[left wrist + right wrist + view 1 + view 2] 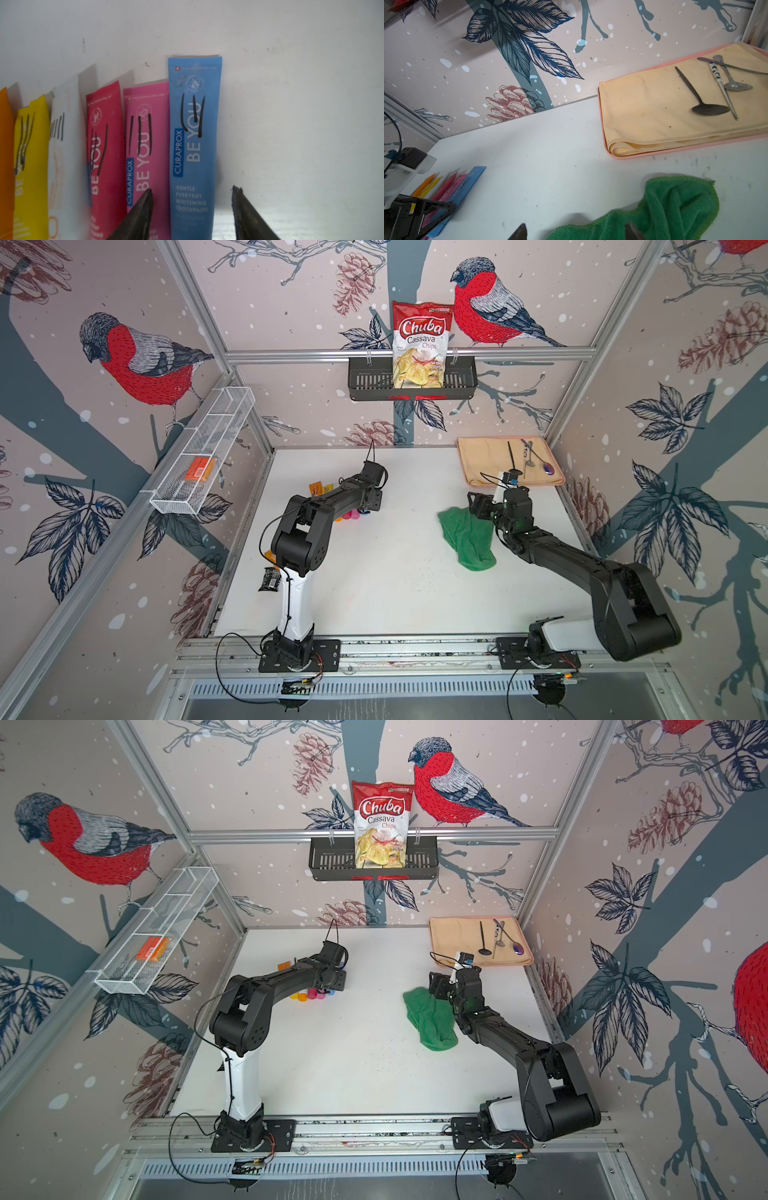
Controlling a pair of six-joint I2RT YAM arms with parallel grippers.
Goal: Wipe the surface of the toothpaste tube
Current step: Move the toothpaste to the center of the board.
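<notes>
Evidently the wiping had not begun: black marker strokes [193,112] showed on the blue toothpaste tube [193,145], which lay on the tabletop [291,104] at the end of a row, just beside a pink tube [145,124]. The left gripper [192,189], its arm stretched low, straddled it, fingers [141,212] clear of both edges. The right gripper [576,229] hovered over the green cloth [675,207], spread wide, holding nothing.

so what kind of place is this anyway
Probably a robot test cell, not a home: an aluminium frame lined with bird wallpaper, a left arm and right arm bolted to a rail, and staged toothpaste tubes.
</notes>
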